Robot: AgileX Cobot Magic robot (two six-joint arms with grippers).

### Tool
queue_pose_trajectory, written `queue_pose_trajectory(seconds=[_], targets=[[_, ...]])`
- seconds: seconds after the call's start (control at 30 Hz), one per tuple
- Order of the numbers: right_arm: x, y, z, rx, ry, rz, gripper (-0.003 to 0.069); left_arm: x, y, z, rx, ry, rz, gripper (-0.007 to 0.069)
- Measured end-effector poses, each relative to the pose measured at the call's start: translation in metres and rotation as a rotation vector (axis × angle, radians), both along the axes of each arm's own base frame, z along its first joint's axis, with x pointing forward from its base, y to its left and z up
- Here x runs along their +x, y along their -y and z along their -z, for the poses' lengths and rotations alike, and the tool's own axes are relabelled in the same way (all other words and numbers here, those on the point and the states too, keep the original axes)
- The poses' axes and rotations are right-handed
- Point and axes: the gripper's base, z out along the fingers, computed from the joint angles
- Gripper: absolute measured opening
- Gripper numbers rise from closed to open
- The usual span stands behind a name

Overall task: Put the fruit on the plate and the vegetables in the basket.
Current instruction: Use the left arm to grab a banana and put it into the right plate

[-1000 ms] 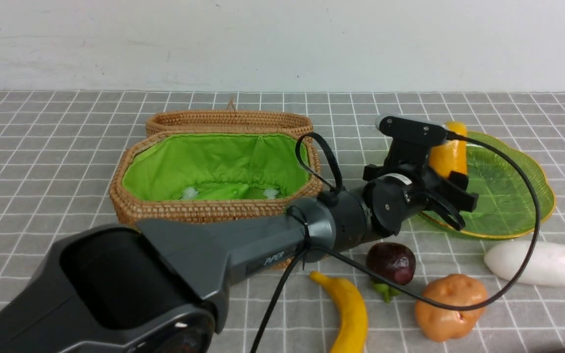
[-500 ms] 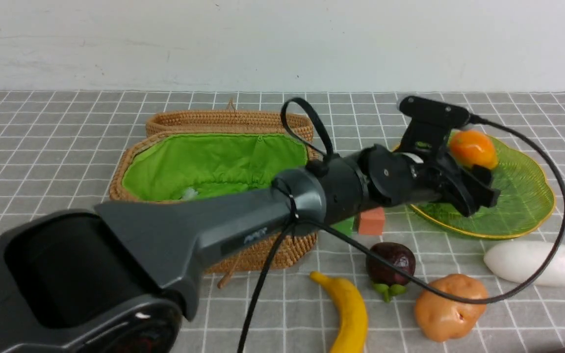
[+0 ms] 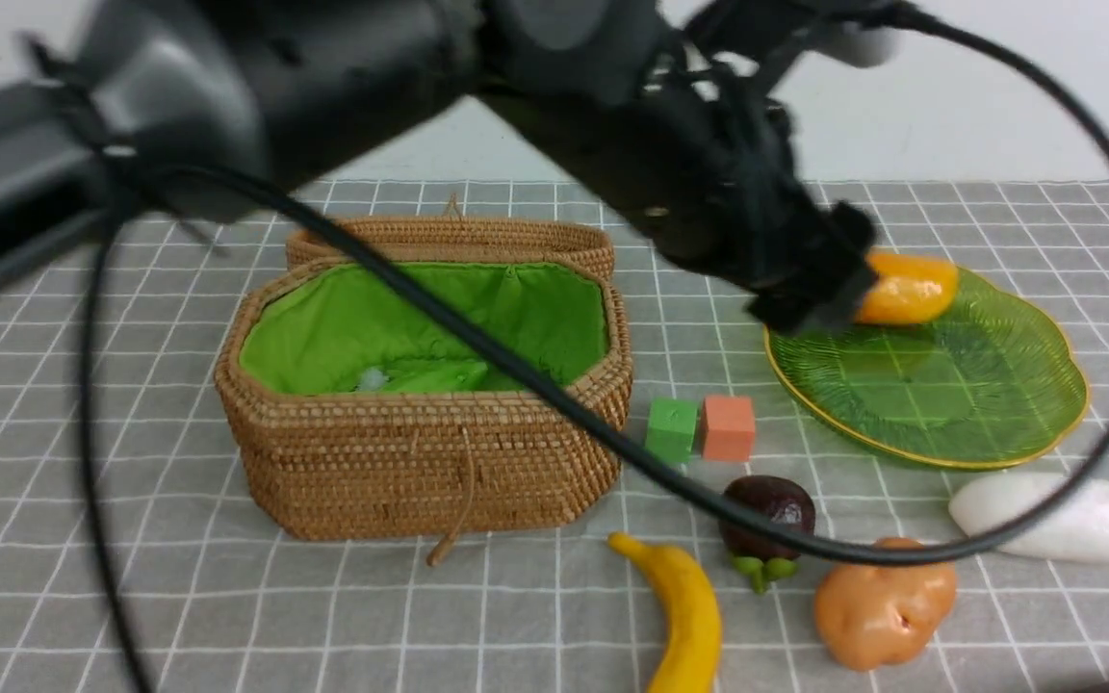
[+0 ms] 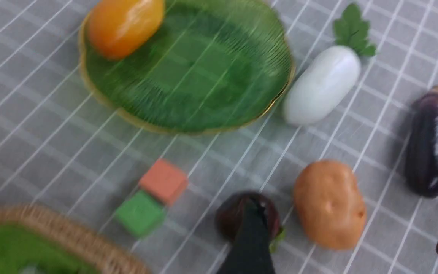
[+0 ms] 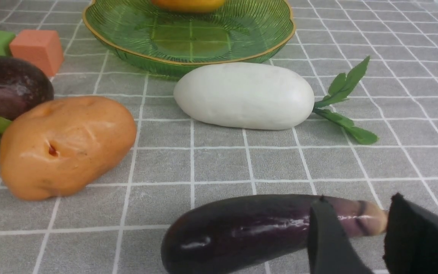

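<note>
The orange-yellow mango (image 3: 906,287) (image 4: 124,24) lies free at the far rim of the green glass plate (image 3: 949,404) (image 4: 188,72). My left gripper (image 3: 810,289) (image 4: 350,243) hangs blurred above the plate's near-left side, open and empty. On the cloth in front lie the banana (image 3: 684,606), mangosteen (image 3: 768,515) (image 4: 238,213), potato (image 3: 882,602) (image 4: 329,203) and white radish (image 3: 1055,520) (image 5: 243,95). The woven basket (image 3: 425,472) stands open at the left. My right gripper (image 5: 357,239) is open low over the cloth, with an eggplant's (image 5: 242,228) stem end just beyond its fingers.
A green cube (image 3: 672,428) and an orange cube (image 3: 728,426) sit between basket and plate. The basket's lid (image 3: 449,236) leans behind it. My left arm and its cable (image 3: 554,395) cross high over the basket. A light-green shape lies on the basket's lining.
The left gripper let go of the mango, which now lies on the plate. The left arm has swung up and back, uncovering the cubes and the basket's front.
</note>
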Motion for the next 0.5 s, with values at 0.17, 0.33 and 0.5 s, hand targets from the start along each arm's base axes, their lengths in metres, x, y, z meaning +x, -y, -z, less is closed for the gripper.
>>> queue_pose_trajectory(seconds=[0.17,0.33,0.5], targets=[[0.000,0.000,0.000,0.000,0.000,0.000,0.0241,-0.018,-0.024,0.040,0.069,-0.138,-0.131,0.0593],[0.000,0.000,0.000,0.000,0.000,0.000,0.0241,-0.017,-0.018,0.100,0.115,-0.315,-0.185,0.0593],[0.000,0.000,0.000,0.000,0.000,0.000,0.0241,-0.012,-0.003,0.143,0.129,-0.478,-0.213,0.0593]])
